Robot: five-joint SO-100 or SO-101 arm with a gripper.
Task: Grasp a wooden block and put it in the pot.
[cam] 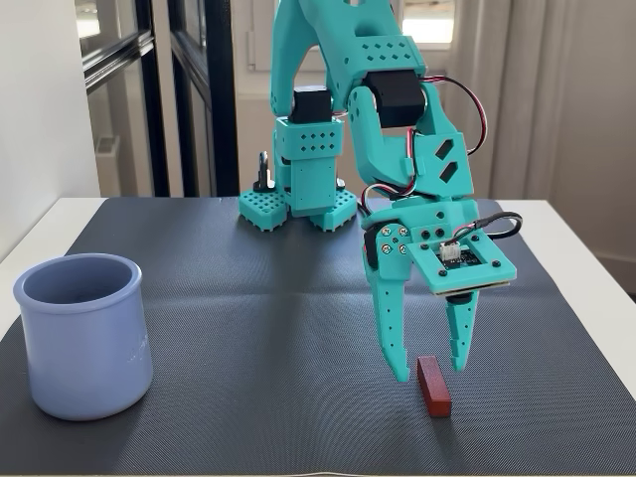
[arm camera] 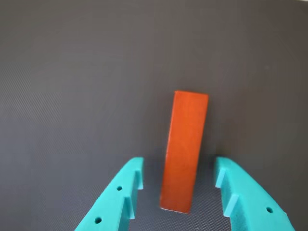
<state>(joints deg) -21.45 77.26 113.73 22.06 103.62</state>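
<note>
The wooden block (cam: 433,386) is a small red bar lying flat on the dark mat, right of centre near the front edge in the fixed view. In the wrist view the wooden block (arm camera: 183,150) stretches away from the camera, its near end lying between the two teal fingers. My gripper (cam: 428,371) is open and points down just behind and above the block, one fingertip on each side, with a gap to each. My gripper (arm camera: 178,172) holds nothing. The pot (cam: 83,334), pale lavender-blue and upright, stands at the front left of the mat, far from the gripper.
The dark textured mat (cam: 258,298) covers a white table. The arm's teal base (cam: 298,204) is fixed at the back centre. Windows and a dark door frame stand behind the table.
</note>
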